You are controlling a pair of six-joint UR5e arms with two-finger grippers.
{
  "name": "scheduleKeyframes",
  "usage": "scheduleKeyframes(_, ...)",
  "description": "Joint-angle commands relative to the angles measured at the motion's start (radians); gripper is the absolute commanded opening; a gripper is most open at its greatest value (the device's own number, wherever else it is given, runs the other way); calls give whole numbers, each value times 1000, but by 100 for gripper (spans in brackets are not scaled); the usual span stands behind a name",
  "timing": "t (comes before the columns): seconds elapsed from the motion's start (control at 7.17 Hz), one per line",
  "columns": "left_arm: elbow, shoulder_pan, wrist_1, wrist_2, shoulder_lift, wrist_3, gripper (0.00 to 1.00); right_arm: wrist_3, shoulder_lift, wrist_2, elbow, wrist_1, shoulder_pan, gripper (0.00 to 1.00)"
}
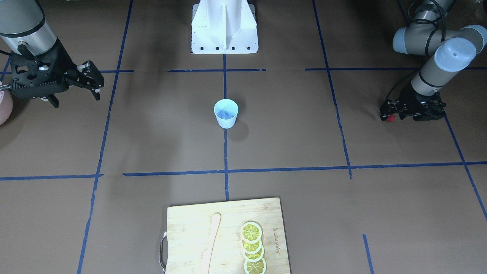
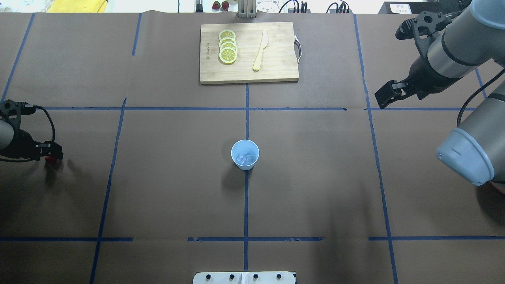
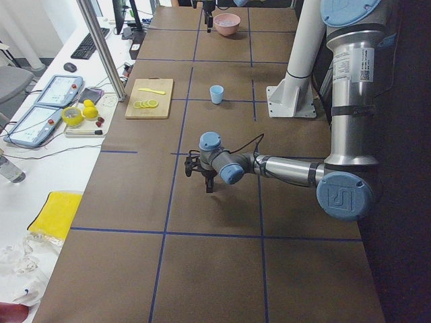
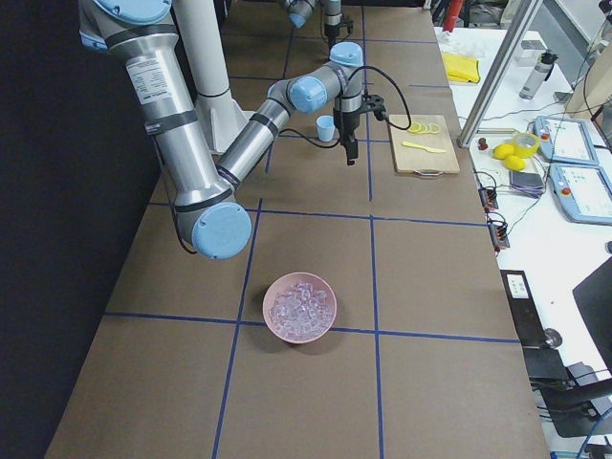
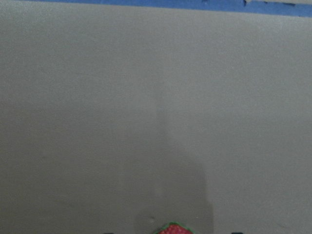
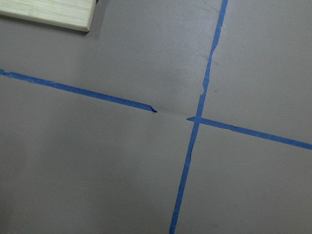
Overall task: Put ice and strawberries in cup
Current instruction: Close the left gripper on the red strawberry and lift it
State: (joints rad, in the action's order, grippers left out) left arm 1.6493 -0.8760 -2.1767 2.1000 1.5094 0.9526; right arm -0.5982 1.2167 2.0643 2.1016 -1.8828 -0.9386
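The pale blue cup (image 2: 245,154) stands at the table's middle, also in the front view (image 1: 226,113). Clear-bluish ice (image 2: 244,159) lies inside it. My left gripper (image 2: 50,157) is at the table's far left, closing around a small red strawberry (image 1: 389,118), which also shows at the bottom edge of the left wrist view (image 5: 170,228). It does not hold the berry yet. My right gripper (image 1: 76,97) hangs open and empty above the table's right side, well away from the cup (image 4: 326,127).
A pink bowl (image 4: 300,307) of ice cubes sits near the table's right end. A wooden cutting board (image 2: 276,71) with lemon slices (image 2: 228,46) and a pale knife (image 2: 260,51) lies at the far edge. Blue tape lines cross the brown paper.
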Motion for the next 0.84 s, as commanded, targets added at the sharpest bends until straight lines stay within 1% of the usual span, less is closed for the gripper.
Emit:
scheduleKeyframes(0.0,1,0,-2,0,0,-5,52,0,1,0,0,-1,0,100)
scheduleKeyframes(0.14,3,0,-3,0,0,-3,42,0,1,0,0,1,0,100)
scheduleKeyframes(0.28,3,2,-30,0,-2,-3,30,-2,0,0,0,-1,0,100)
scheduleKeyframes(0.42,9,2,-50,0,-15,-3,11,-3,-2,0,0,-1,0,100)
scheduleKeyframes(0.56,27,0,-54,0,-40,-6,6,-3,-2,0,1,1,0,100)
scheduleKeyframes(0.7,82,-6,-43,35,-67,-6,5,-3,-2,0,2,1,0,100)
